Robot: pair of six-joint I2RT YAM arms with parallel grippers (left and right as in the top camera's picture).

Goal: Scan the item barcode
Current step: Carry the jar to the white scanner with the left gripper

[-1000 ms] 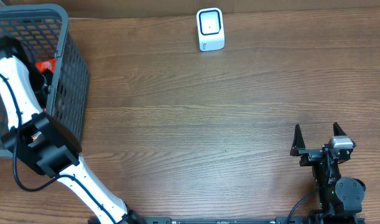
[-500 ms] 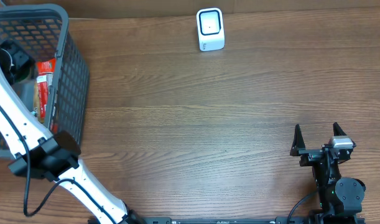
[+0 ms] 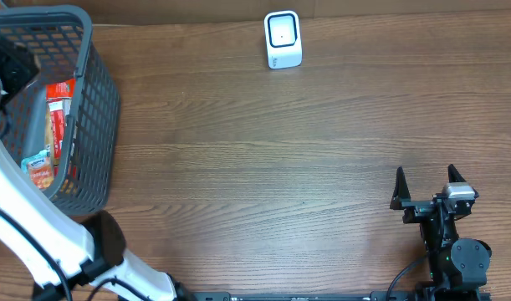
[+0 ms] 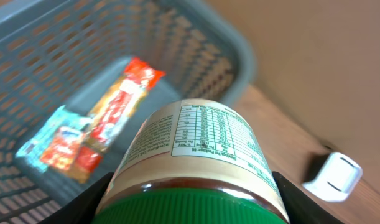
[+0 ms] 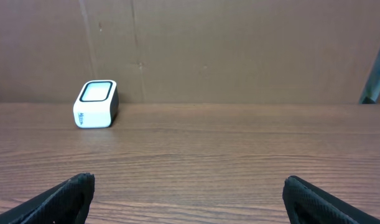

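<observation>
The item is a jar (image 4: pixel 199 155) with a green lid and a cream label printed with a nutrition table. My left gripper (image 4: pixel 193 208) is shut on it, one black finger (image 4: pixel 93 200) on each side just under the lid. It hangs above the grey basket (image 4: pixel 196 37). In the overhead view the left gripper (image 3: pixel 6 68) shows dark at the far left edge, and the jar itself is hidden. The white barcode scanner (image 3: pixel 283 39) stands at the table's back middle. My right gripper (image 3: pixel 428 186) rests open and holds nothing at the front right.
The grey mesh basket (image 3: pixel 100 100) fills the back left corner. In it lie a long red snack packet (image 3: pixel 58 117) and a small blue and orange packet (image 3: pixel 39 167). The scanner (image 5: pixel 95 104) faces upward. Bare wood lies between basket, scanner and right arm.
My left arm has risen out of the basket with the jar, its elbow swinging down toward the front left. The packets in the basket have come into sight. The right arm has not moved.
</observation>
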